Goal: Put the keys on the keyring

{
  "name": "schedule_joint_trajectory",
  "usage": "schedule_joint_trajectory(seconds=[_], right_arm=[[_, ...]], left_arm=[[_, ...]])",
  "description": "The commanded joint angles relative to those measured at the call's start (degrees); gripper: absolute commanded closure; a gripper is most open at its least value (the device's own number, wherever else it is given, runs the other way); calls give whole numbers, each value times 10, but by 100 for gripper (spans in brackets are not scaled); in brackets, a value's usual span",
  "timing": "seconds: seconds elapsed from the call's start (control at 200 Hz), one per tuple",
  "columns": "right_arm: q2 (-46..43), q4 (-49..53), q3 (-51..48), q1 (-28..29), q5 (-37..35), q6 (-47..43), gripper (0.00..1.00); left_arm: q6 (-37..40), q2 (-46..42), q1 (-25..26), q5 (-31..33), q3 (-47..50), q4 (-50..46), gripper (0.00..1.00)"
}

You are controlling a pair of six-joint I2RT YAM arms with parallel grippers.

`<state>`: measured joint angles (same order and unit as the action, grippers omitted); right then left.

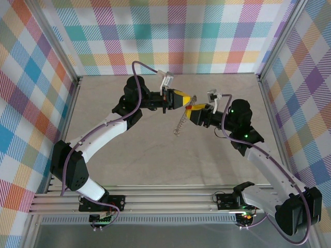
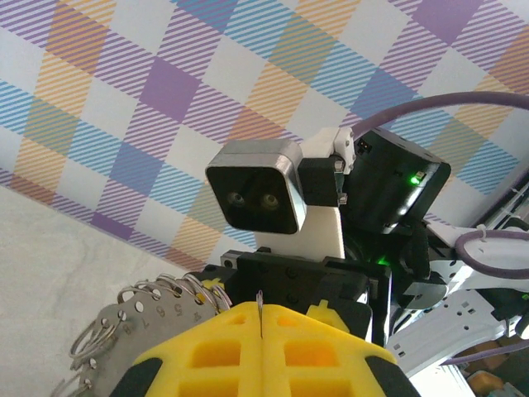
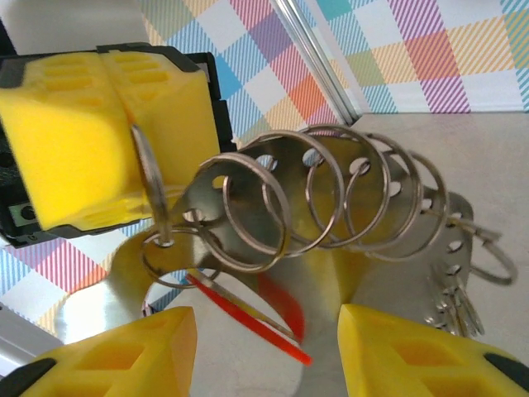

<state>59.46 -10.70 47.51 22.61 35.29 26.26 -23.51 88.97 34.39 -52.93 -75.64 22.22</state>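
Clamped in the left gripper (image 2: pixel 259 318), the large grey metal keyring (image 3: pixel 339 265) dangles above the tabletop (image 1: pixel 129 165), presumably so the right gripper (image 3: pixel 266 331), jaws apart, can thread the tiny red-headed silver key (image 3: pixel 279 313).

The large thin grey metal hoop (image 3: pixel 368 269), a flat punched band fringed with wiry split rings, is hanging tilted in the air, its rings fanning upward. The tiny silver metal key with a bright red plastic head (image 3: pixel 256 327) is showing edge-on just below the hoop's rim.
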Motion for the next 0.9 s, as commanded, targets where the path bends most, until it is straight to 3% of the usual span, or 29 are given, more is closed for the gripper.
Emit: schedule_joint_trajectory(seconds=[0.0, 0.365, 0.465, 0.665, 0.895], right_arm=[[4, -23, 20, 6, -9, -11, 52], [14, -44, 26, 14, -6, -6, 65], [15, -50, 27, 16, -4, -3, 74], [11, -41, 28, 16, -8, -5, 100], [-13, 30, 34, 16, -41, -28, 100]], left_arm=[[1, -16, -3, -3, -18, 20, 100], [-1, -15, -3, 0, -15, 25, 100], [-3, -13, -3, -1, -15, 26, 100], [-4, -13, -4, 1, -14, 26, 100], [-4, -17, -9, 5, -7, 27, 100]])
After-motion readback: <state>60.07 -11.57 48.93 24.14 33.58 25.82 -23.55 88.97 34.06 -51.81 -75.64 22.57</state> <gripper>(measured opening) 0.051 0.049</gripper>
